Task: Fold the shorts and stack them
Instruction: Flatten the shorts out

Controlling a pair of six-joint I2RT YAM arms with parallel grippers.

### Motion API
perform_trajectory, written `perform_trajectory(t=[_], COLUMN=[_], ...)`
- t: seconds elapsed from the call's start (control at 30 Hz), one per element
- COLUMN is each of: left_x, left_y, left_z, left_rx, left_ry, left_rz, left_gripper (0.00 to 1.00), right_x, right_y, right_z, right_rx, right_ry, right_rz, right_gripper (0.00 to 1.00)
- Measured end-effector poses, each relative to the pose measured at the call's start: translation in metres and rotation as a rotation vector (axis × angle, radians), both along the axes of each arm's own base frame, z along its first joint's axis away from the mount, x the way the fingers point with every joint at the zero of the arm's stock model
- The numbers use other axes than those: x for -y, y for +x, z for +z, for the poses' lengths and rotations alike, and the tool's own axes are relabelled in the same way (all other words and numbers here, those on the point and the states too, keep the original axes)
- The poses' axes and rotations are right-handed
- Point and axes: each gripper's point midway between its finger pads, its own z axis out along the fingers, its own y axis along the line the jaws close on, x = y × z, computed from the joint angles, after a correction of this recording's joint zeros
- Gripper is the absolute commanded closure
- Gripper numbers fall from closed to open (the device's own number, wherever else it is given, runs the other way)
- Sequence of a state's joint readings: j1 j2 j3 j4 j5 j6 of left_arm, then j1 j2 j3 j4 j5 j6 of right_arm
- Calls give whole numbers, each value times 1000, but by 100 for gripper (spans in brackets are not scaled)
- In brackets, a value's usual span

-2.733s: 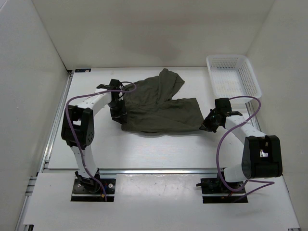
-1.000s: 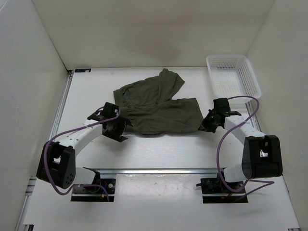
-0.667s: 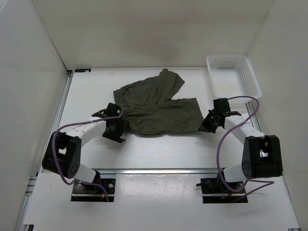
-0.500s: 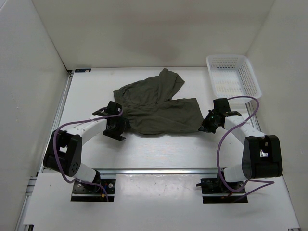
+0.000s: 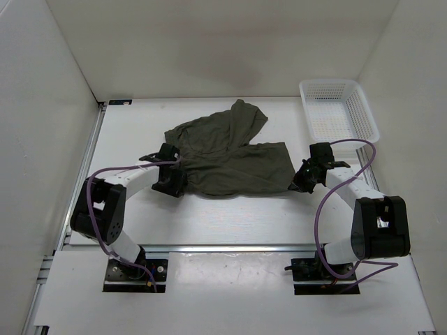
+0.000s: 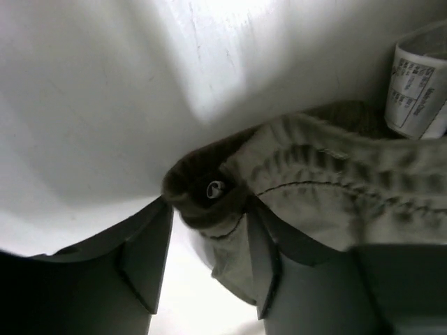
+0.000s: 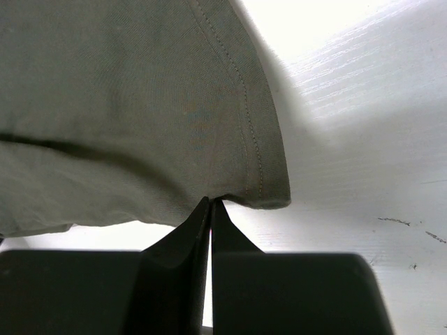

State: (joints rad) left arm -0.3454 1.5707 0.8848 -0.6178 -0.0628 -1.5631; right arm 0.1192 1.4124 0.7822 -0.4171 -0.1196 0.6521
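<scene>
**Left gripper back at the waistband, jaws closing in**

The shorts (image 5: 227,157) lay spread and unfolded to the left of the basket (image 5: 339,108). I had turned my left gripper (image 6: 202,237) at the corner of the shorts farthest from the basket. Its jaws were starting to close but stood apart, straddling the waistband (image 6: 209,206), with a gap showing on one side. My right gripper (image 7: 210,209) stayed pinched together on the hem corner nearest me. I judged both ends nearly secured, so the first fold could start once the left jaws clamped.
</scene>
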Motion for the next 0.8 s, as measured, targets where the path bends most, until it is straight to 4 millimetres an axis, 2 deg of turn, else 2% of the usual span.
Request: perform_trajectory(t=[0.03, 0.07, 0.17, 0.3, 0.4, 0.47, 0.53, 0.57, 0.67, 0.73, 0.8], left_x=[0, 1, 1, 2, -2, -9, -16, -18, -21, -22, -25], left_y=[1, 2, 3, 7, 8, 11, 20, 28, 63, 78, 86], left_z=[-2, -3, -3, 0, 5, 18, 45, 65, 140, 193, 241], left_rx=[-4, -8, -11, 0, 12, 36, 84, 124, 290, 401, 505], left_ry=[1, 2, 4, 7, 15, 23, 30, 37, 76, 112, 150], left_rz=[3, 3, -1, -17, -32, -43, -60, -78, -131, -177, -214], left_gripper=[48, 58, 67, 90, 90, 90, 90, 90, 90, 90, 90], right_x=[0, 0, 0, 0, 0, 0, -1, -2, -7, -12, -17], right_y=[0, 0, 0, 0, 0, -2, -2, -1, 13, 28, 47], right_z=[0, 0, 0, 0, 0, 1, 6, 11, 34, 60, 95], right_rx=[0, 0, 0, 0, -1, -1, -1, 4, 49, 103, 182], right_ry=[0, 0, -1, 0, 0, -1, 4, 9, 24, 40, 54], right_rz=[1, 1, 1, 2, 1, 4, 8, 11, 24, 37, 52], right_gripper=[100, 100, 100, 100, 100, 100, 100, 100, 100, 100, 100])
